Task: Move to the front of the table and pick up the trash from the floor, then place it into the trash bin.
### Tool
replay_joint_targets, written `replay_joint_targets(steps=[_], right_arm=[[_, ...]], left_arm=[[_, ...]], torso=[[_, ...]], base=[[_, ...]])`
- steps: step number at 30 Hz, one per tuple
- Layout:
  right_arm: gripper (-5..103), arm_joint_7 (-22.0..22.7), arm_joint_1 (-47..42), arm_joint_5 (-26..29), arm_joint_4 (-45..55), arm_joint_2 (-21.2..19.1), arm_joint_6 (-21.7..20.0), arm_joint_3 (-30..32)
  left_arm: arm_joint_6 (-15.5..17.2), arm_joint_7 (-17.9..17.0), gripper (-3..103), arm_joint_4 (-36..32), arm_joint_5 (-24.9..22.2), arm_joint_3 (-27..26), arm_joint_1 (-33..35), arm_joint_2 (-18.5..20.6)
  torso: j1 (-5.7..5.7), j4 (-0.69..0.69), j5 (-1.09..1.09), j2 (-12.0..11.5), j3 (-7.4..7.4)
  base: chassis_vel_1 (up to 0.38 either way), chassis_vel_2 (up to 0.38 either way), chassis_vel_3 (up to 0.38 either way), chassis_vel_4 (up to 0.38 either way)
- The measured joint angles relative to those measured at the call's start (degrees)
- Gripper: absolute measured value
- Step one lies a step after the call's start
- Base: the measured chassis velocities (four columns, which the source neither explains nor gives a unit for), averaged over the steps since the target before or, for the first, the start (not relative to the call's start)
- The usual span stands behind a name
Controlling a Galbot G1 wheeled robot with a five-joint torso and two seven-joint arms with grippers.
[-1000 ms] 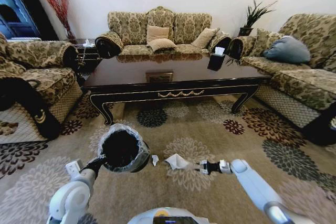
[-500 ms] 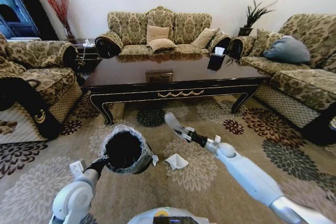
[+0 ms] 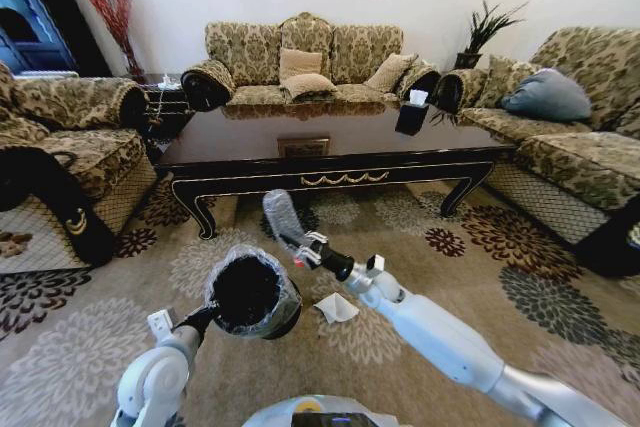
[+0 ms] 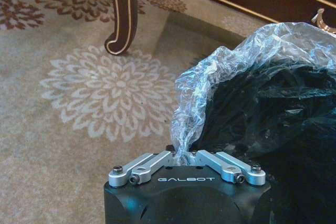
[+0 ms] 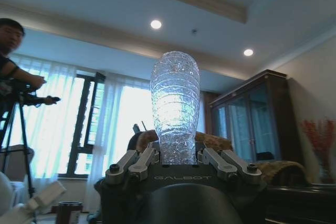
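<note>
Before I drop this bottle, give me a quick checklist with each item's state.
1. Right hand shut on the bottle: ok.
2. Left hand gripping the trash bin by its bag-lined rim: ok.
3. Bin mouth open and facing up: ok.
4. Bottle directly over the bin mouth: not ok; it sits above and beyond the far rim.
5. Room inside the bin: cannot tell, interior dark.
6. Floor cleared: not ok; white tissue lies on the carpet.

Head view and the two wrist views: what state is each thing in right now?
Bottle: off the floor, clamped in the right gripper, above the bin.
Trash bin: held up by the left gripper, which pinches its liner bag at the rim; mouth open.
Tissue: lying on the carpet.
Table: standing beyond, a tissue box on it.
</note>
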Motion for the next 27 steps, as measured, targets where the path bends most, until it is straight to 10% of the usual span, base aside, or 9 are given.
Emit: replay_joint_targets(steps=[17,27], right_arm=[[27,-1.7,4.2,-5.2,-10.1,12.5,1.8,-7.7],[24,-3.2,4.1,-9.1,-13.7,12.6,3.0,-7.5]], left_arm=[[0.2,-0.9,2,4.9,-1.3,2.4,-4.3,-1.1],[0.3,-1.2,2,4.1,-2.6,1.8,-4.6,0.0]], torso=[[0.00,0.00,-0.01,0.0,0.00],[0.00,0.00,0.00,0.0,0.00]], base=[[0.000,0.000,0.000,0.000],[0.000,0.000,0.000,0.000]])
